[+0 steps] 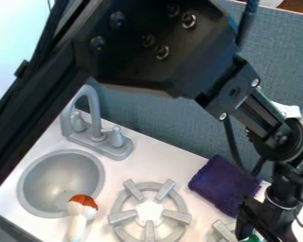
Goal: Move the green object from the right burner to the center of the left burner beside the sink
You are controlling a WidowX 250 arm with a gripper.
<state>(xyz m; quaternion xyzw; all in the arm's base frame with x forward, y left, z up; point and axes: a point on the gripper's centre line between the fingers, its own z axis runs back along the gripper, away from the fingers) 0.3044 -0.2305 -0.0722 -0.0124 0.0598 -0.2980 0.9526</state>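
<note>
The black gripper [262, 221] hangs at the lower right, over the counter's right side. Just left of it, partly behind it, a dark purple cloth [218, 183] lies on the counter near the grey back panel. A small part of a green thing [251, 238] shows beneath the gripper at the bottom edge; whether the two touch, I cannot tell. Far to the left, a toy with an orange-brown and white top and a pale stem [80, 216] lies by the sink's lower right rim.
The grey sink [29, 189] is at lower left, with a grey faucet [94, 113] behind it. A grey burner [119, 217] is at bottom centre, and part of another burner [222, 230] lies left of the gripper. A grey panel [160, 125] stands behind the counter.
</note>
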